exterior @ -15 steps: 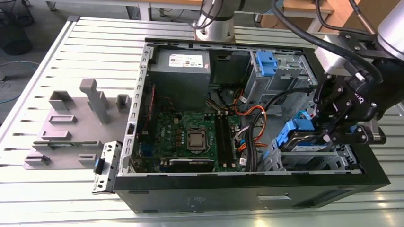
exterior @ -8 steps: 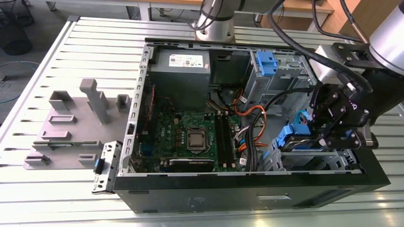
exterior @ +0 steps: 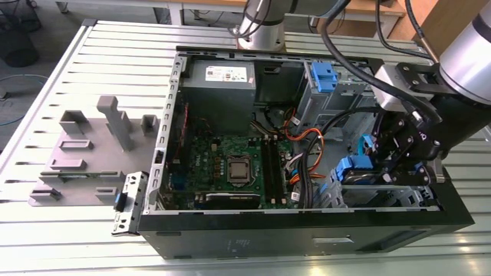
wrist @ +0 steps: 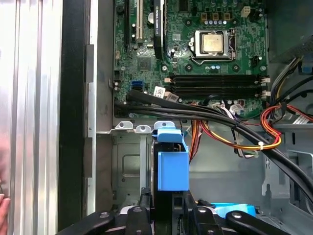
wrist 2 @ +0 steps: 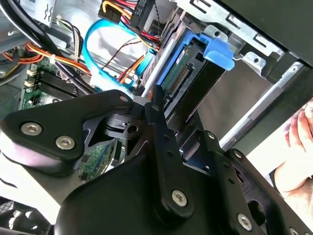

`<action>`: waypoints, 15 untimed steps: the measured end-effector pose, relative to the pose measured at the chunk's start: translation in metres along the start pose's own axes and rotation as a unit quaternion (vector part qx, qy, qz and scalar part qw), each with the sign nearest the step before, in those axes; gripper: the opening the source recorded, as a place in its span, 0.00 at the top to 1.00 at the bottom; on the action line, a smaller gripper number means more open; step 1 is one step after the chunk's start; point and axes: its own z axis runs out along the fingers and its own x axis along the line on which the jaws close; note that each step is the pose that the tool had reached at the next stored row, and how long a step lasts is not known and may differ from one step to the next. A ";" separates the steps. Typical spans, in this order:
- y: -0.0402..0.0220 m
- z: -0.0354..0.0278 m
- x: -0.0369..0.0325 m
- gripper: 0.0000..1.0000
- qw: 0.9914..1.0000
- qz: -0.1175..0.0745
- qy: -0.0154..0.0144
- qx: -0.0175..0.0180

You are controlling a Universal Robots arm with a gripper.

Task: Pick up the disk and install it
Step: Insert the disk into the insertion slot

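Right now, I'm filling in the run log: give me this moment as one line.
gripper: shut on disk | disk: held edge-on, inside case at drive bay | seating: cannot tell

i see open computer case [exterior: 307, 241] on slatted table [exterior: 115, 52]; green motherboard [exterior: 226, 152] inside, power supply [exterior: 222, 86] adjoining; grey fixture [exterior: 84, 155] at exterior view's left.

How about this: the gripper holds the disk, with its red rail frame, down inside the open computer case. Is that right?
Not quite. The rail frame on the disk is blue, not red, as the first wrist view shows. The rest stands: the gripper holds it down inside the open computer case.
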 end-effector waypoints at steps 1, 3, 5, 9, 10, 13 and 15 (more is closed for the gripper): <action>-0.0001 0.0014 0.0000 0.65 1.000 0.000 0.000 0.000; -0.0002 0.0034 -0.0001 0.65 1.000 0.000 0.000 0.000; -0.0003 0.0045 -0.0001 0.65 1.000 0.000 0.002 0.000; -0.0003 0.0048 0.0000 0.65 1.000 0.000 0.002 0.000; -0.0003 0.0049 -0.0001 0.65 1.000 0.000 0.002 0.000; -0.0003 0.0052 -0.0002 0.64 1.000 0.000 0.001 0.000; -0.0003 0.0051 -0.0001 0.58 1.000 0.000 0.001 0.000</action>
